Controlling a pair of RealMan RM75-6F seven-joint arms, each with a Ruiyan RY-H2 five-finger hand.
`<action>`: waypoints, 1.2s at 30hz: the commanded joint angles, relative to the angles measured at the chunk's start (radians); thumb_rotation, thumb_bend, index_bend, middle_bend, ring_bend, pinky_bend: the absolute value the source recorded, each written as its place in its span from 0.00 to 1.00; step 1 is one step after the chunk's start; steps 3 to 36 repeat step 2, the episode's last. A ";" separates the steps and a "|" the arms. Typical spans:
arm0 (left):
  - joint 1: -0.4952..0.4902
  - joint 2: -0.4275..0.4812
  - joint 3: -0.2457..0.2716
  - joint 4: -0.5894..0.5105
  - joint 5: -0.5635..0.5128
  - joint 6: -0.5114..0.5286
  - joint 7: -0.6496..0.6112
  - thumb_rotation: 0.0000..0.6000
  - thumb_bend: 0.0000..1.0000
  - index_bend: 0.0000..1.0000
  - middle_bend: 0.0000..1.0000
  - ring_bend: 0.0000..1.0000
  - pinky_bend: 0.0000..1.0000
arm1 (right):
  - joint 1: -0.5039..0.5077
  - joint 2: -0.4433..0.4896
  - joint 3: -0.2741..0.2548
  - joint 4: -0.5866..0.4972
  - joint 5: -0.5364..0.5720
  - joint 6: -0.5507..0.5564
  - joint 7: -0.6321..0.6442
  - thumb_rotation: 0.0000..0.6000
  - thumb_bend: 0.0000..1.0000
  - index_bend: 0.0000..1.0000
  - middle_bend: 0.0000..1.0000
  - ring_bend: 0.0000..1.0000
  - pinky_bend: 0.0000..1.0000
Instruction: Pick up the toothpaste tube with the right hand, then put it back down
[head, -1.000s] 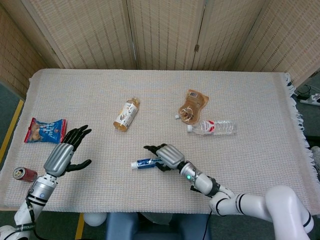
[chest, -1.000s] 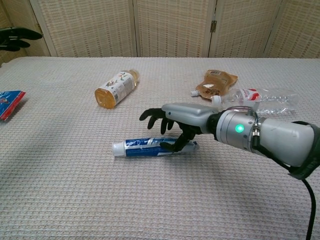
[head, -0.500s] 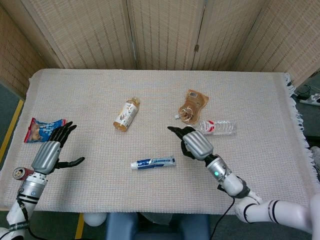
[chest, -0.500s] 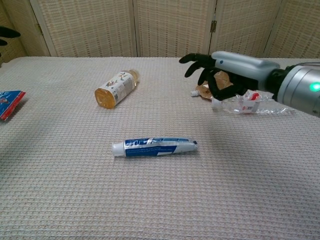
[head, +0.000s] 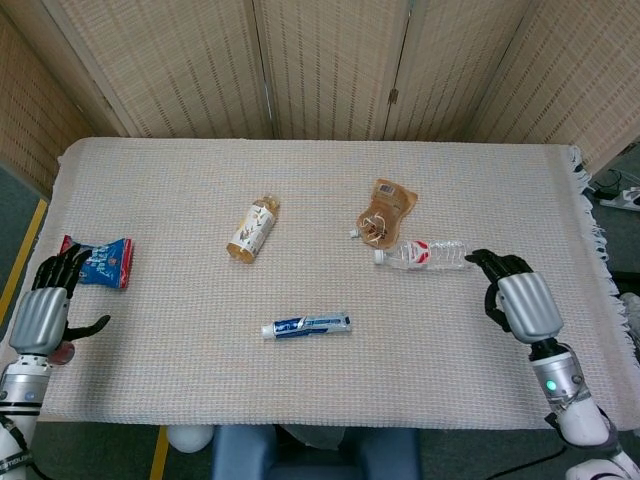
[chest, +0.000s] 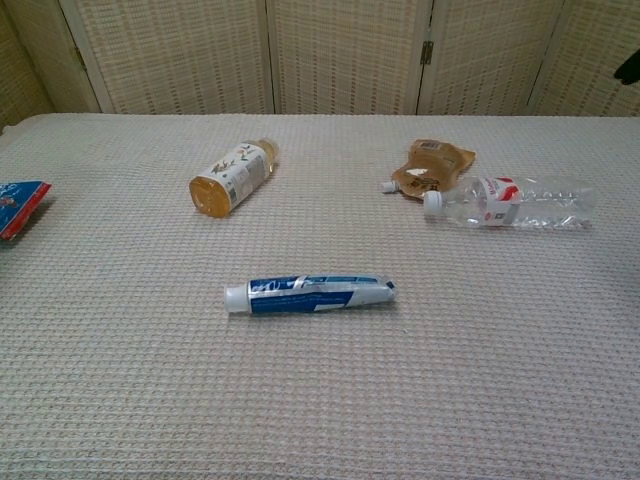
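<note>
The blue and white toothpaste tube (head: 306, 325) (chest: 310, 294) lies flat on the woven tablecloth near the front middle, cap to the left, with nothing touching it. My right hand (head: 520, 300) hovers far to its right near the table's right side. Its fingers are apart and hold nothing. Only a dark bit of it shows at the chest view's top right edge. My left hand (head: 45, 310) is at the table's left front edge, also empty with its fingers spread, well away from the tube.
An orange drink bottle (head: 252, 228) (chest: 232, 176) lies left of centre. A brown pouch (head: 385, 210) (chest: 432, 166) and a clear water bottle (head: 425, 254) (chest: 515, 203) lie right of centre, just left of my right hand. A red and blue snack bag (head: 97, 262) lies beside my left hand.
My right hand let go of the tube, rose and swung right to the table's right side. The left hand drew back to the left edge. The tube has stayed put.
</note>
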 joint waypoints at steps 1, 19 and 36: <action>0.033 0.000 0.010 0.004 -0.009 0.034 0.033 1.00 0.24 0.02 0.04 0.04 0.00 | -0.065 0.026 -0.032 0.026 -0.028 0.056 0.060 1.00 0.95 0.20 0.20 0.26 0.21; 0.044 -0.001 0.014 0.003 -0.008 0.044 0.038 1.00 0.24 0.02 0.04 0.04 0.00 | -0.085 0.027 -0.039 0.040 -0.035 0.073 0.081 1.00 0.95 0.20 0.20 0.26 0.21; 0.044 -0.001 0.014 0.003 -0.008 0.044 0.038 1.00 0.24 0.02 0.04 0.04 0.00 | -0.085 0.027 -0.039 0.040 -0.035 0.073 0.081 1.00 0.95 0.20 0.20 0.26 0.21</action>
